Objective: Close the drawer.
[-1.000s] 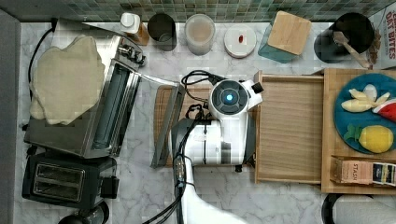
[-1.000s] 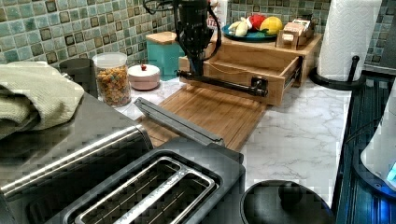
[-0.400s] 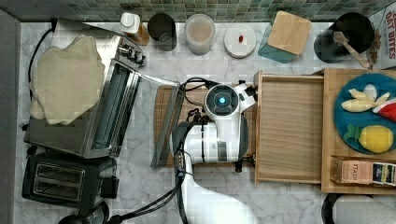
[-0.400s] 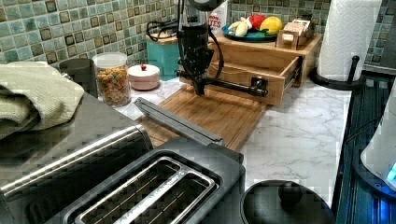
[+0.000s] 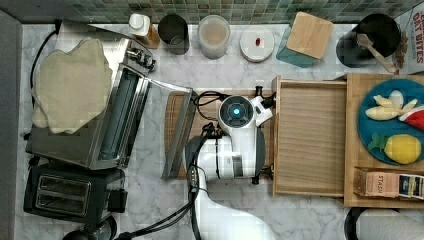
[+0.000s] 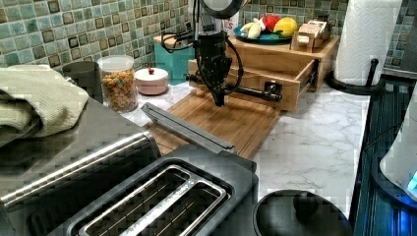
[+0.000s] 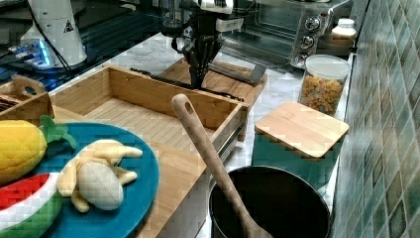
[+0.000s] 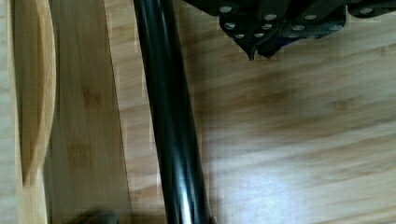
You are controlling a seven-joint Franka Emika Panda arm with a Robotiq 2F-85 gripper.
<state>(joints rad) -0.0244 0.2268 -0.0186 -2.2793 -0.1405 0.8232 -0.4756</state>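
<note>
1. We find the drawer [image 5: 310, 140] pulled out of the wooden box [image 5: 382, 200], which stands at the top view's right on the marble tabletop [image 5: 225, 80].
2. The box top carries a blue plate [image 5: 370, 130] with toy food, and a small tea crate [image 5: 387, 184].
3. At the top view's left of the drawer lies a bamboo board [image 6: 236, 123], with the open door of a toaster oven [image 5: 100, 125] reaching over its far edge.
4. A towel [image 5: 72, 85] lies on the oven; a toaster [image 5: 65, 192] stands beside it.
5. Along the tiled wall we note a cereal jar [image 6: 118, 83], a white lidded dish [image 6: 151, 81], a teal canister [image 7: 297, 144] with a wood lid, and a black pot [image 7: 270, 206] holding a wooden spoon [image 7: 208, 153].
6. The arm [image 5: 232, 155] stands over the board, right in front of the drawer face.
7. The end effector [image 6: 218, 96] hangs just beside the black handle bar [image 6: 251, 92], with its fingertips clenched together and nothing between them in the wrist view.
8. The drawer's long axis runs parallel to the box front; its front face points toward the board.
9. It is a shallow light-wood tray with thin walls and a fine-grained bottom, and nothing lies in it.
</note>
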